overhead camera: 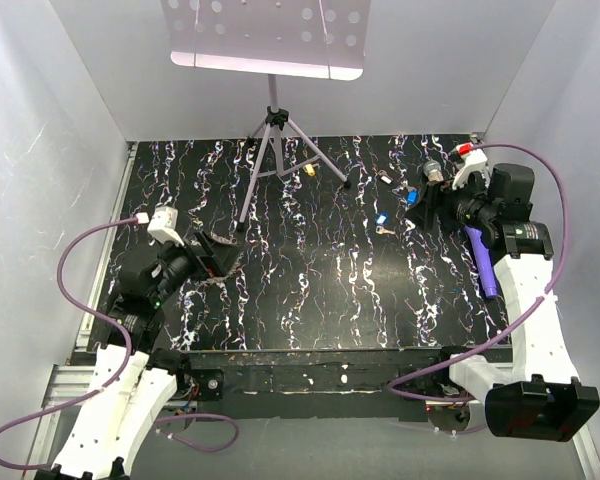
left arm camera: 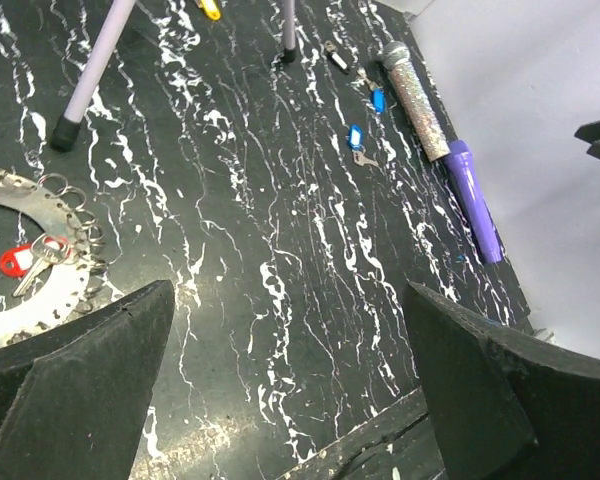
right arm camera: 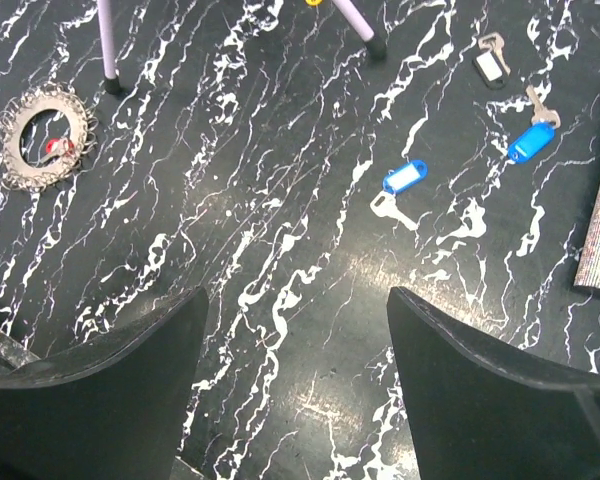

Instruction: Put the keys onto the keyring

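The keyring [left arm camera: 40,262], a grey jagged metal loop with a red-tagged key [left arm camera: 20,260] on it, lies at the left of the left wrist view, beside my open left gripper [left arm camera: 288,300]. It also shows far left in the right wrist view as the keyring [right arm camera: 45,148]. Loose keys lie on the black marbled table: a blue-tagged key [right arm camera: 404,177], a second blue one [right arm camera: 530,142], a white-tagged one [right arm camera: 491,65] and a yellow one [overhead camera: 310,170]. My right gripper [right arm camera: 297,300] hangs open above the table, just short of the nearest blue key, and holds nothing.
A glittery tube [left arm camera: 417,100] and a purple tube [left arm camera: 475,200] lie near the right wall. A tripod stand [overhead camera: 270,150] has its legs planted on the back middle of the table. The table's front edge [left arm camera: 380,430] runs nearer to me than my left gripper.
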Robot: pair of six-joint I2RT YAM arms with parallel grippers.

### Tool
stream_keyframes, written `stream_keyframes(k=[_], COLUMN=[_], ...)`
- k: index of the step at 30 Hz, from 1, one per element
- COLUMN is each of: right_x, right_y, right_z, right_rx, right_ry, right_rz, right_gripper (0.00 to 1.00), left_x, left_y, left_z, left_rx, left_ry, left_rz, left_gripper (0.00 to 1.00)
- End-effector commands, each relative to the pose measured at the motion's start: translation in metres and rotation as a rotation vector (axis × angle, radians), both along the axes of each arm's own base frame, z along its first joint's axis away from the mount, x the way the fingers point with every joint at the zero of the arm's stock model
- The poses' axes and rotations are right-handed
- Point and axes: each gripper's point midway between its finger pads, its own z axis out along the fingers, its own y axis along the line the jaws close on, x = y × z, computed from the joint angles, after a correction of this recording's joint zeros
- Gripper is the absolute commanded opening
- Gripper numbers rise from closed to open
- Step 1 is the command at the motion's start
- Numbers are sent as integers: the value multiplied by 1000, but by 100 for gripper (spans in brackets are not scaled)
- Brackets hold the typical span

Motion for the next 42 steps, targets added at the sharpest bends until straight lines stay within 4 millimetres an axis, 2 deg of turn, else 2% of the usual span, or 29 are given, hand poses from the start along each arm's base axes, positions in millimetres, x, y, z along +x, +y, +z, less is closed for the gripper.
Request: stream_keyframes(k=[1, 5, 8, 9, 11, 13, 15, 16, 17, 19, 20, 21, 23, 25, 26, 27, 28, 30, 31, 32, 33, 34, 35, 36, 38, 39, 40, 41, 42], right_x=[7, -1, 9, 11, 12, -2, -7, 29, 32, 26, 17, 2, -38, -66, -72, -63, -41, 18, 34, 43, 46, 45, 40, 28, -27, -57, -70, -60, -30], right_y=[-1, -6, -6, -6, -4, -1, 0, -55, -64, -47, -27, -3, 42, 66, 69, 65, 53, -13, -45, -73, -85, -83, -65, -39, 35, 57, 68, 69, 54], right_z=[11, 17, 24, 25, 22, 13, 12, 25, 27, 27, 24, 21, 25, 34, 36, 34, 29, 11, 10, 9, 12, 10, 4, -4, -7, -1, 3, -7, -31], right_rx=[1, -1, -1, -1, 0, 0, 0, -121, -124, -92, -70, -28, 100, 242, 268, 239, 175, -48, -134, -211, -244, -252, -218, -177, 47, 190, 281, 287, 159], right_ry=[-44, -75, -78, -78, -69, -64, -69, -160, -162, -150, -142, -121, -109, -97, -86, -76, -74, -92, -114, -124, -131, -118, -88, -46, 41, 90, 105, 201, 228], right_rz=[-1, -19, -16, -16, -10, -3, 0, -331, -396, -297, -162, 2, 359, 567, 599, 545, 406, -74, -255, -391, -451, -434, -322, -148, 371, 553, 671, 617, 483], right_gripper=[80, 80, 80, 80, 80, 80, 80, 90, 90, 94, 98, 98, 97, 97, 97, 97, 96, 96, 96, 96, 97, 98, 98, 98, 98, 98, 93, 88, 84], left_x=[-11, -53, -59, -53, -29, -9, -4, -4, -5, -4, -3, -3, -13, -20, -23, -23, -22, -14, -9, -6, -5, -6, -5, -6, -9, -15, -22, -29, -28], left_y=[-13, -52, -50, -44, -12, 42, 79, 86, 89, 83, 74, 62, 21, 3, -2, -4, -1, 16, 29, 41, 53, 56, 61, 54, 26, 7, -10, -23, -26], left_z=[18, 54, 60, 61, 40, 11, -2, -5, -9, -8, -5, -1, 18, 30, 33, 35, 34, 24, 18, 9, 2, -1, -2, -1, 10, 16, 23, 26, 22], left_rx=[3, -86, -70, -39, 31, 117, 160, 163, 161, 148, 137, 133, 90, 47, 36, 30, 34, 60, 82, 103, 125, 137, 156, 151, 129, 104, 65, 33, 19], left_ry=[-107, -280, -334, -350, -231, -65, 16, 36, 55, 49, 33, 1, -99, -166, -184, -193, -189, -140, -105, -65, -30, -10, -5, -11, -78, -118, -158, -171, -153], left_rz=[-112, -457, -455, -399, -153, 194, 410, 455, 479, 443, 393, 319, 69, -45, -76, -84, -66, 42, 124, 195, 261, 278, 302, 256, 83, -30, -139, -226, -242], left_gripper=[98, 98, 100, 99, 99, 100, 100, 100, 100, 100, 99, 100, 100, 100, 100, 100, 99, 100, 100, 100, 99, 99, 100, 100, 100, 100, 100, 100, 100])
